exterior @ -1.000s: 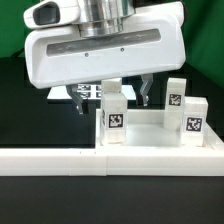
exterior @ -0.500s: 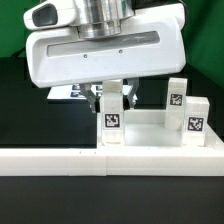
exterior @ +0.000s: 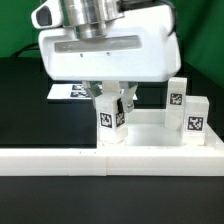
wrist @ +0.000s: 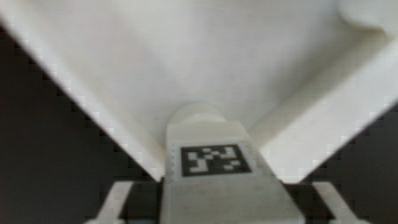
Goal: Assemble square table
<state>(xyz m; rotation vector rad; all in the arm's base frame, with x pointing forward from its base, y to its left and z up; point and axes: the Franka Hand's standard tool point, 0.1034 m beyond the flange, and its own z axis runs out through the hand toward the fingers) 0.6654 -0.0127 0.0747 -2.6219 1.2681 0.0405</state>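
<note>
Turned, the gripper (exterior: 111, 106) is now pinched shut around one leg (exterior: 107, 122), so it can be lifted.

No words, brands or numbers are showing anywhere. Only black-and-white marker tags are appearing: at least two on the leg (exterior: 105, 121) between the gripper's fingers, one of them facing the wrist view (wrist: 215, 159); one each on two legs at the exterior view's right (exterior: 176, 99) (exterior: 193, 124); several on the marker board (exterior: 72, 92) farther back.
</note>
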